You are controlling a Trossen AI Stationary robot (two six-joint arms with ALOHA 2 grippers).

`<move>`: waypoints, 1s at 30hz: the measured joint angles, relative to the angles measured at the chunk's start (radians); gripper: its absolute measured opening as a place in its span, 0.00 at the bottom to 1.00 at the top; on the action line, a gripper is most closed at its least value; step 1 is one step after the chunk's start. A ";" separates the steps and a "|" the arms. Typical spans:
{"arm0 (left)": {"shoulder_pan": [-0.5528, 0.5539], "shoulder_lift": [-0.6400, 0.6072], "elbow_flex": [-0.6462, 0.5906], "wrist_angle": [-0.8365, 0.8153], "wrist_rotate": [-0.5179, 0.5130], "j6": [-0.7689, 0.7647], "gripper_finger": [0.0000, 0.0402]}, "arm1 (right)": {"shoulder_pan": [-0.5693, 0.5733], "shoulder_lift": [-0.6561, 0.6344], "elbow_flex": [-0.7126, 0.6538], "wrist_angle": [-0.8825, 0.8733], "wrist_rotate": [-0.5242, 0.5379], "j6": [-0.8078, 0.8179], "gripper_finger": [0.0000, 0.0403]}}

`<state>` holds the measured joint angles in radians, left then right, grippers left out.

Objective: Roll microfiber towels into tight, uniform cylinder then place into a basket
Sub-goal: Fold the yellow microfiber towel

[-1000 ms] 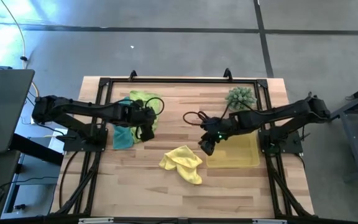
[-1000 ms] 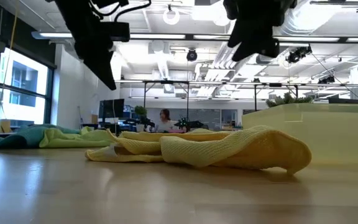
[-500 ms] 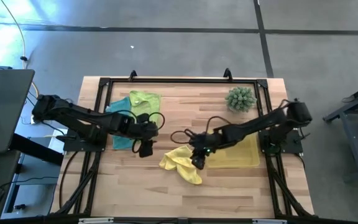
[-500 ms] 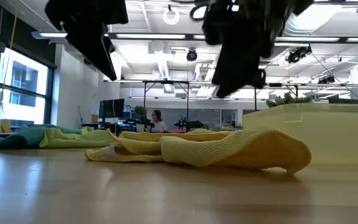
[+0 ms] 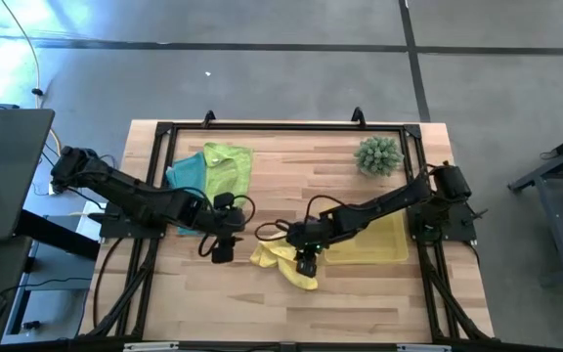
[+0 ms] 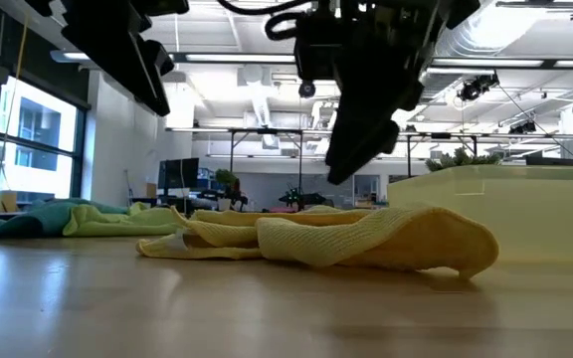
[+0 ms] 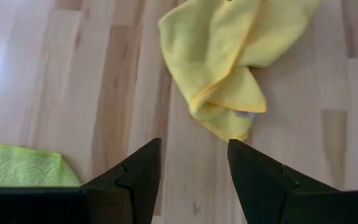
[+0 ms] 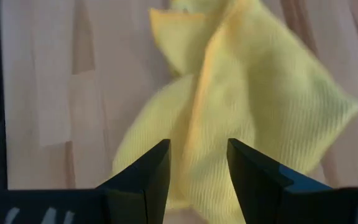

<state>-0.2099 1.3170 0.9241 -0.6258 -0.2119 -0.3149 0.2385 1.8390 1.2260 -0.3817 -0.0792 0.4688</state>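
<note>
The crumpled yellow towel (image 5: 286, 256), low and centre in the high view on the desk (image 5: 360, 293), could bunch or drag instead of spreading, since the right tool (image 5: 306, 266), fingers apart, hangs directly over it while the left tool (image 5: 220, 252), also parted, waits just left.

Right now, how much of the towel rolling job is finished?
Nothing is finished: the yellow basket holds no towel. Both grippers, jaws open, hover over the crumpled yellow towel, right gripper above it, left gripper beside. The teal towel and green towel lie unrolled.
</note>
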 joint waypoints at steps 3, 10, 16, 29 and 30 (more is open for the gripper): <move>-0.016 0.000 0.000 0.009 0.000 -0.010 0.43 | -0.001 0.014 0.001 0.015 0.043 -0.052 0.37; -0.058 0.000 0.000 0.024 0.003 -0.024 0.43 | -0.010 0.107 0.023 0.035 0.060 -0.154 0.37; -0.092 0.000 0.000 0.029 0.002 -0.045 0.43 | -0.033 0.169 0.062 0.028 0.104 -0.307 0.37; -0.139 0.000 0.000 0.026 0.017 -0.061 0.43 | -0.134 0.184 0.096 0.170 0.268 -0.678 0.37; -0.139 0.000 0.000 0.026 0.010 -0.060 0.43 | -0.137 0.183 0.123 0.112 0.268 -0.653 0.37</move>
<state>-0.3484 1.3170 0.9237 -0.6003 -0.2022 -0.3752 0.1015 2.0218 1.3489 -0.2700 0.1886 -0.1842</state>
